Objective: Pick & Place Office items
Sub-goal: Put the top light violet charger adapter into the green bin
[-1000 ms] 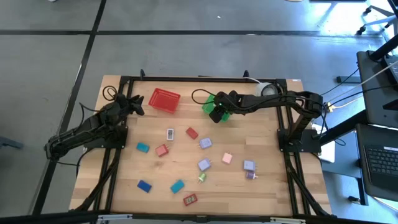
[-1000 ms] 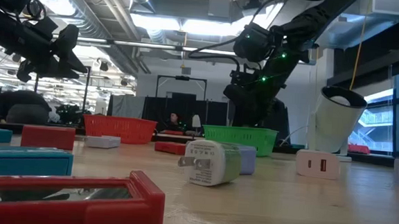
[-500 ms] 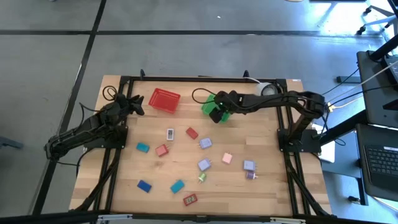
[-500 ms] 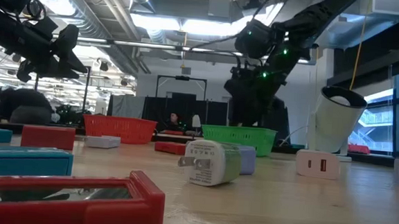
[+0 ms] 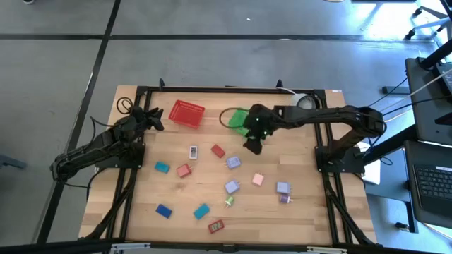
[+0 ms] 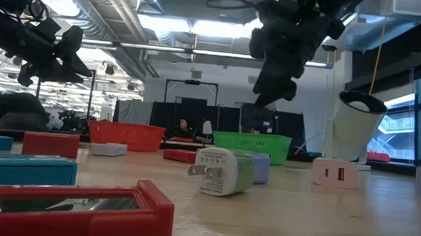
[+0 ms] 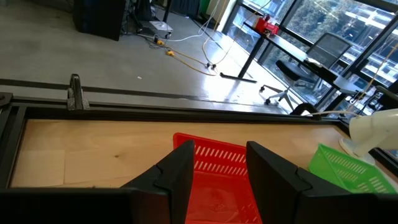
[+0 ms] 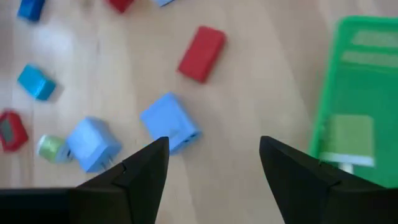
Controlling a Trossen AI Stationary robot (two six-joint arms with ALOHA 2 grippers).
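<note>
Small office items lie scattered on the wooden table: a red block [image 5: 217,150], a white one [image 5: 193,151], lavender ones [image 5: 232,162], teal [image 5: 162,167], pink [image 5: 258,179] and blue [image 5: 164,210]. My right gripper [image 5: 252,146] hangs open above the table just near-side of the green basket [image 5: 239,118], with nothing between its fingers [image 8: 211,149]. The right wrist view looks down on the red block [image 8: 202,53] and a lavender block [image 8: 169,121]. My left gripper [image 5: 157,118] waits at the far left by the red basket [image 5: 187,113], its fingers apart [image 7: 217,155] and empty.
A pale green piece [image 8: 348,140] lies inside the green basket [image 8: 364,74]. A white round container [image 5: 305,101] stands at the far right. In the low view a green-white plug piece [image 6: 222,171] and a red piece [image 6: 73,212] sit close to the camera.
My right gripper has left the green basket, rising and swinging toward the table's near side, and its wrist has turned so that it now slants down over the loose items. The items and baskets have stayed put.
</note>
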